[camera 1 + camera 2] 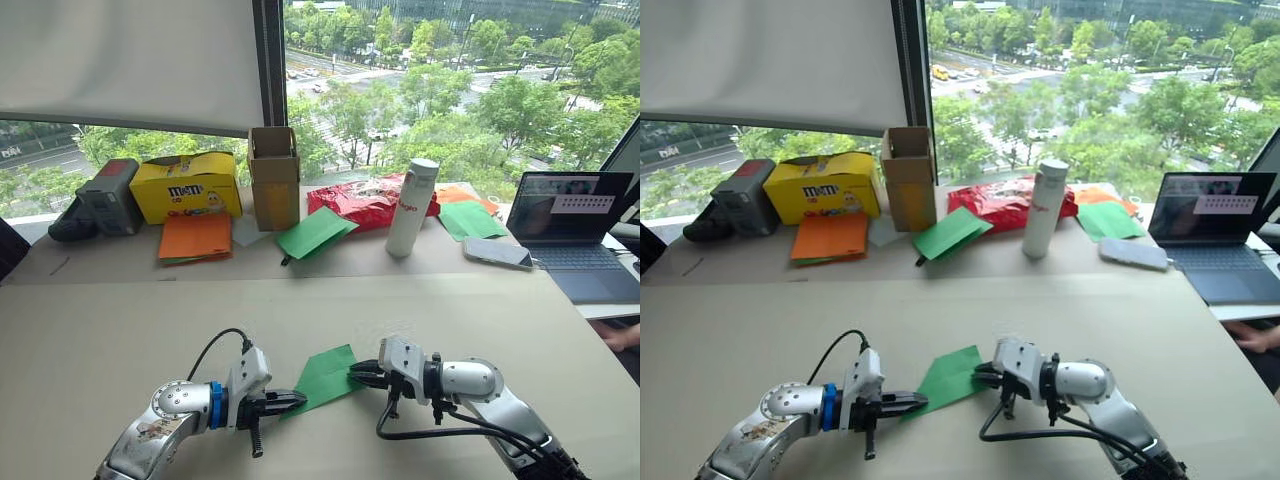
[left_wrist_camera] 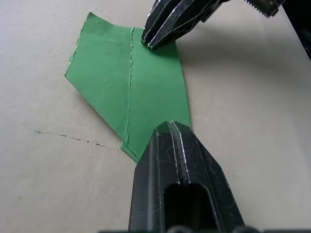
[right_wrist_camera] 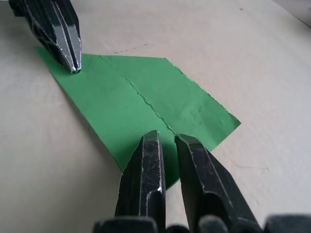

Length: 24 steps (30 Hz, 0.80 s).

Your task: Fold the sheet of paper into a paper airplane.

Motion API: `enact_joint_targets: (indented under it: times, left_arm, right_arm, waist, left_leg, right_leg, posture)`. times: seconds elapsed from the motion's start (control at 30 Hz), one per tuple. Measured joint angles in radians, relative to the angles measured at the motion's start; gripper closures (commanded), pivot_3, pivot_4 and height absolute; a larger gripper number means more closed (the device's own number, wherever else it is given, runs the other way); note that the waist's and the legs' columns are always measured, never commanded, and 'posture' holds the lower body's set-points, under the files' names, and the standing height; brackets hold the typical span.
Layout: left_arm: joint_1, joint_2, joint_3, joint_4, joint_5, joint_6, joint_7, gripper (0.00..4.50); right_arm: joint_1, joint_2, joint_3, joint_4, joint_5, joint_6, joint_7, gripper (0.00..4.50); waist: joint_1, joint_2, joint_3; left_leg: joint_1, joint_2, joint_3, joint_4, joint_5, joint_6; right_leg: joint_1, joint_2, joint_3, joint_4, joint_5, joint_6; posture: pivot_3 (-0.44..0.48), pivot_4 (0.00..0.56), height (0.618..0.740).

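We see the left gripper (image 1: pixel 296 398) with its two black fingers pressed together, no gap between them, their tips resting on the near left corner of the paper airplane (image 1: pixel 325 377). In the left wrist view the closed tips sit on the green edge, and we cannot tell whether a layer is pinched between them. The right gripper (image 3: pixel 167 141) has its fingers parted by only a narrow slit, the tips touching the opposite edge of the green paper; again a pinch cannot be confirmed.

The green piece lies flat on the beige table (image 1: pixel 120 330), between the two grippers, folded into a layered wedge with a straight crease down its middle.

At the back stand an open brown cardboard box (image 1: pixel 273 178), its contents hidden, and a yellow candy box (image 1: pixel 186 186), closed. Near them lie orange paper sheets (image 1: pixel 195 237), a red bag (image 1: pixel 362 203), a white bottle (image 1: pixel 412 207) and a laptop (image 1: pixel 575 228).

Both forearms reach inward low over the table, fingers pointing toward each other.
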Motion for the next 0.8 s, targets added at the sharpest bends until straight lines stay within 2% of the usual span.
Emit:
enact_joint_targets:
  times: [0.1,0.27,0.6,0.7,0.8]
  left_arm:
    - [0.029,0.039,0.022,-0.036,-0.034,0.048,-0.006,4.5]
    - [0.036,0.049,0.031,-0.046,-0.069,0.098,-0.006,4.5]
    - [0.022,0.027,-0.006,-0.043,-0.076,0.106,0.002,4.5]
    - [0.005,0.021,-0.032,-0.037,-0.075,0.1,-0.012,4.5]
    - [-0.006,0.015,-0.052,-0.027,-0.071,0.095,-0.019,4.5]
  right_arm:
    - [-0.07,-0.031,-0.025,0.029,0.081,0.134,0.06,1.66]
    - [-0.193,-0.031,-0.017,0.133,0.123,0.251,0.14,1.66]
    - [-0.38,0.034,0.062,0.452,0.117,0.272,0.292,1.66]
    - [-0.409,0.06,0.062,0.49,0.118,0.273,0.316,2.48]
    - [-0.418,0.062,0.062,0.503,0.118,0.273,0.337,3.5]
  waist:
    - [-0.001,0.0,0.0]
    - [-0.001,0.002,0.001]
    - [0.008,0.003,0.002]
    - [0.007,0.003,0.002]
    - [0.007,0.003,0.002]
  left_leg:
    - [0.0,0.0,0.0,-0.001,0.0,0.0]
    - [0.0,0.0,0.0,-0.001,0.0,0.0]
    - [-0.001,-0.002,0.002,-0.001,-0.001,0.002]
    - [-0.002,-0.002,0.002,-0.001,-0.001,0.002]
    - [-0.002,-0.002,0.002,-0.001,-0.001,0.002]
  right_leg:
    - [-0.001,-0.001,0.0,0.0,0.0,-0.001]
    - [-0.001,-0.001,-0.001,0.0,0.0,-0.001]
    - [-0.001,-0.002,-0.001,-0.001,0.0,0.0]
    - [0.0,-0.002,-0.001,-0.001,0.0,0.0]
    - [0.0,-0.002,-0.001,-0.001,0.0,0.0]
  posture:
    - [0.0,0.15,0.739]
    - [0.0,0.15,0.739]
    - [0.0,0.15,0.739]
    - [0.0,0.15,0.739]
    - [0.0,0.15,0.739]
